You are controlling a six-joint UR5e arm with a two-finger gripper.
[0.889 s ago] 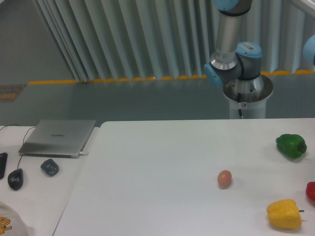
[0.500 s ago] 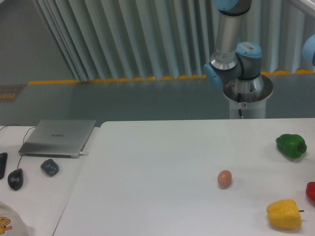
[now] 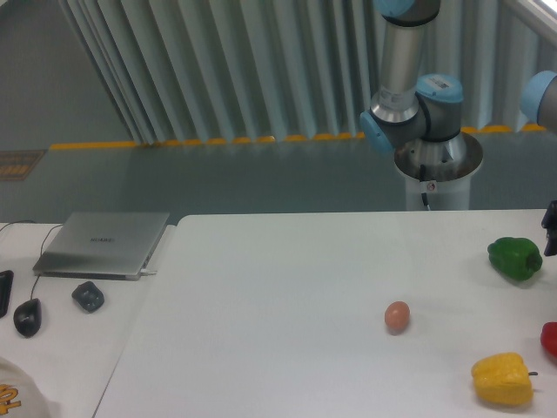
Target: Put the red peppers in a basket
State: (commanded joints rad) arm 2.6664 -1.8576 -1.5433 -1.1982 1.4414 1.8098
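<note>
End effector (image 3: 551,230) barely visible, aperture unclear; red pepper (image 3: 550,338) lies at table edge

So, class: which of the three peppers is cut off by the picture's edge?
The red pepper, only partly showing at the right edge; the green pepper and yellow pepper show whole.

Arm (image 3: 409,78) upright at rear, gripper barely visible at right edge

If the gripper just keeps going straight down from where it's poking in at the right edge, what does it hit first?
Probably the red pepper at the frame's right edge, though only a dark sliver of the gripper shows and depth is unclear; it could graze the green pepper beside it instead.
</note>
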